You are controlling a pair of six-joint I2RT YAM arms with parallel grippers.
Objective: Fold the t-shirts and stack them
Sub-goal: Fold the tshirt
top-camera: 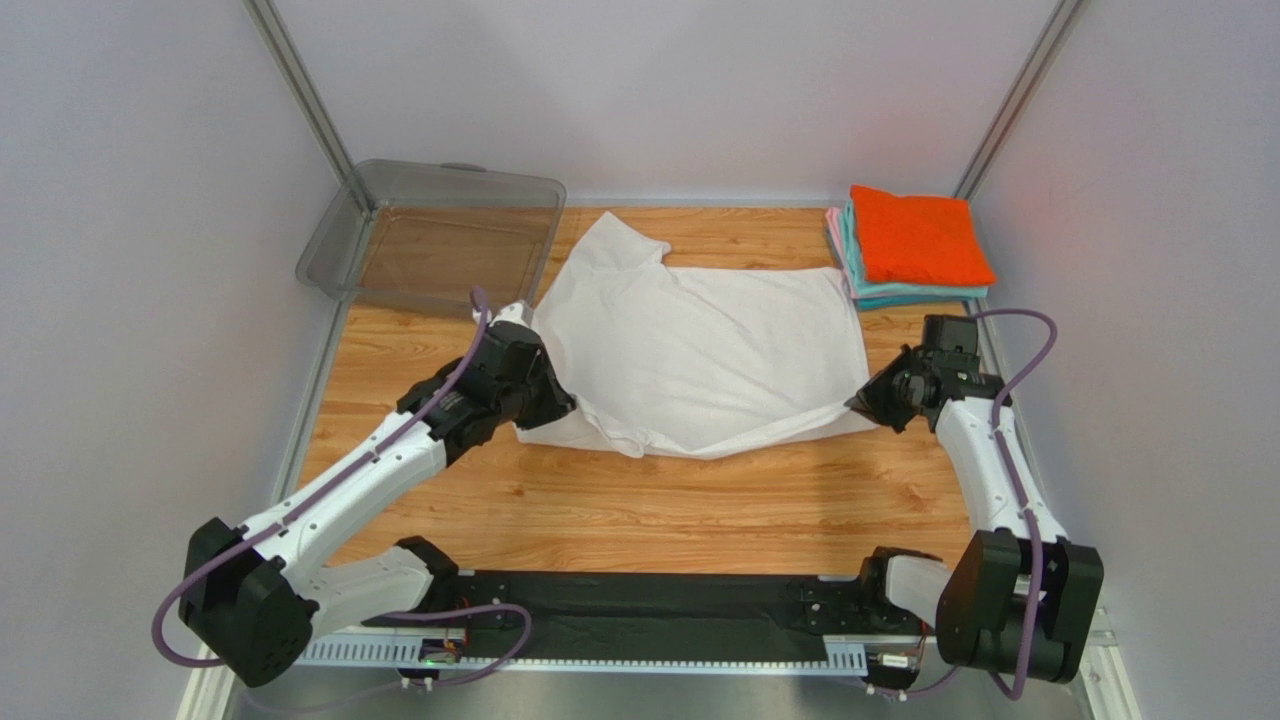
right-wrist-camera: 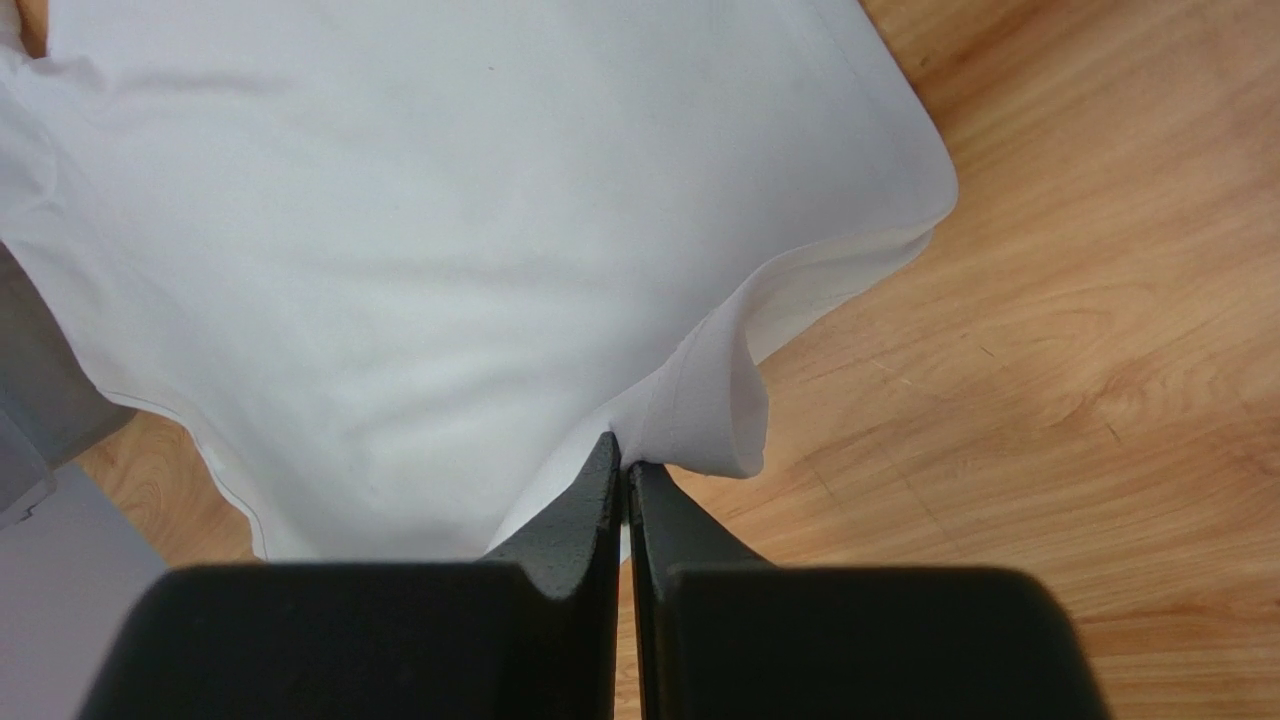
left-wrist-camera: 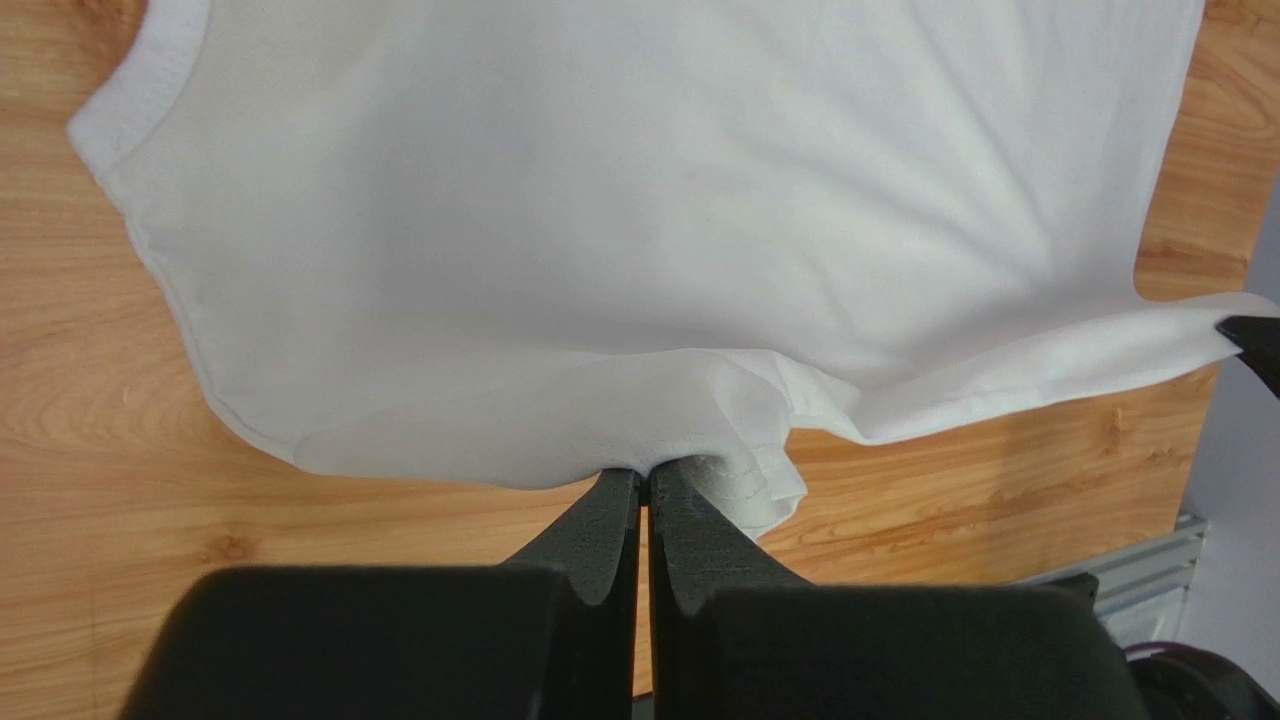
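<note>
A plain white t-shirt (top-camera: 706, 353) lies spread on the wooden table, its near edge lifted and doubled over. My left gripper (top-camera: 559, 402) is shut on the shirt's near left edge; the left wrist view shows the cloth (left-wrist-camera: 661, 225) pinched at my left gripper's tips (left-wrist-camera: 646, 474). My right gripper (top-camera: 861, 405) is shut on the near right corner; the right wrist view shows the hem (right-wrist-camera: 706, 405) pinched at my right gripper's tips (right-wrist-camera: 624, 458). A stack of folded shirts, orange (top-camera: 917, 237) on top, then teal (top-camera: 917, 294) and pink (top-camera: 833, 228), sits at the back right.
A clear grey plastic bin (top-camera: 436, 233) stands at the back left, near the shirt's sleeve area. Grey walls close in the table on three sides. Bare wood (top-camera: 676, 510) lies between the shirt and the arm bases.
</note>
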